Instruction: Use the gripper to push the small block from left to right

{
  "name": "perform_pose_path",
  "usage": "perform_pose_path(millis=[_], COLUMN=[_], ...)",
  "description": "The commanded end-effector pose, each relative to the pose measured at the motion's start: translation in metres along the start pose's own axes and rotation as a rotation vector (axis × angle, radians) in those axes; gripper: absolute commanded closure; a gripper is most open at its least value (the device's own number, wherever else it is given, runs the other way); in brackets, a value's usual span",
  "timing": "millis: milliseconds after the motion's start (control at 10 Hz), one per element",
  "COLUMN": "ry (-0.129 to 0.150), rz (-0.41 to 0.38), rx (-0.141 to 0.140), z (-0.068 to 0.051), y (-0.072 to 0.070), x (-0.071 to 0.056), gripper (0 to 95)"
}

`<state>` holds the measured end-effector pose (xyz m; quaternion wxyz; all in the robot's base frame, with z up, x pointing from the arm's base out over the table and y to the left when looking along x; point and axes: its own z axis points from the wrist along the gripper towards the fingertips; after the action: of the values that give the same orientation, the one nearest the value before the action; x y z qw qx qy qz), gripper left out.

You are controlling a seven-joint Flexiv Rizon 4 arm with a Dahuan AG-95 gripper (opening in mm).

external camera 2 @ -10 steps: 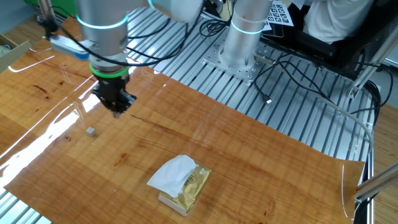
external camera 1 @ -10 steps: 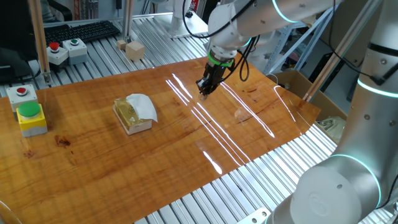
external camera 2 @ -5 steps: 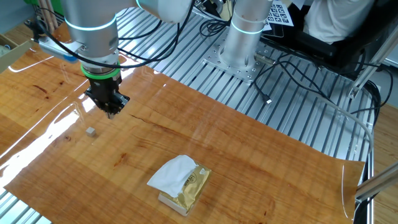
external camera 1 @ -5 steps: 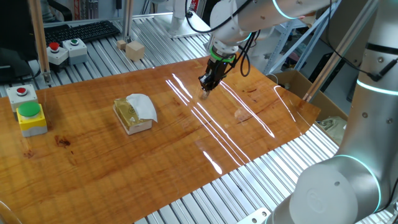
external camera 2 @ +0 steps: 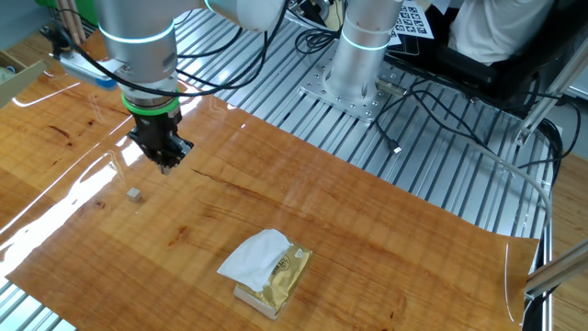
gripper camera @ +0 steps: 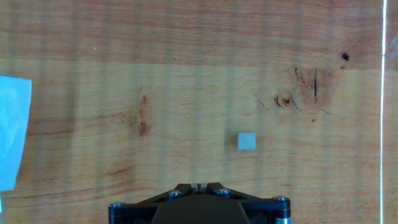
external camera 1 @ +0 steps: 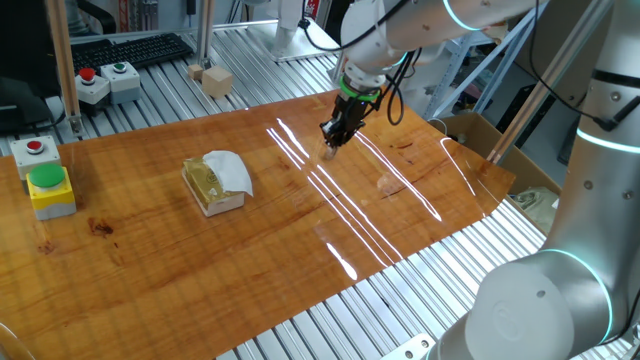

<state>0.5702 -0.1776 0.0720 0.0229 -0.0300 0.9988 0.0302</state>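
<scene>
The small block [external camera 2: 134, 194] is a tiny pale tan-grey cube lying on the wooden tabletop [external camera 2: 367, 230]. It also shows in the hand view [gripper camera: 247, 141] and faintly in one fixed view [external camera 1: 385, 182]. My gripper [external camera 2: 165, 165], black with a green ring above it, hovers close over the wood beside the block, a short gap away and not touching it. It shows in both fixed views [external camera 1: 331, 143] too. In the hand view the gripper [gripper camera: 198, 185] is at the bottom edge with its jaws together and nothing between them. The block lies ahead of them and a little to the right.
A gold tissue pack with a white tissue sticking out lies mid-table and shows in both fixed views [external camera 2: 266, 269]. A yellow box with a green button [external camera 1: 50, 186] stands at the left. Larger wooden cubes [external camera 1: 214, 79] sit beyond the board. A cardboard box [external camera 1: 470, 130] stands past the right edge.
The gripper shifted slightly sideways over the table during the last second, then held still. The small block has not moved.
</scene>
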Motion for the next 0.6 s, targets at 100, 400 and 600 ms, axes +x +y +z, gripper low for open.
perform_pose_path(millis=[100,400,600], ry=[0.012,0.014,0.015], rz=[0.067,0.168,0.201], rx=[-0.003,0.013,0.029], z=[-0.0004,-0.0004,-0.0004], y=[0.0005,0.0005,0.0005], x=[0.0,0.0,0.0], gripper=[95.0,95.0,95.0])
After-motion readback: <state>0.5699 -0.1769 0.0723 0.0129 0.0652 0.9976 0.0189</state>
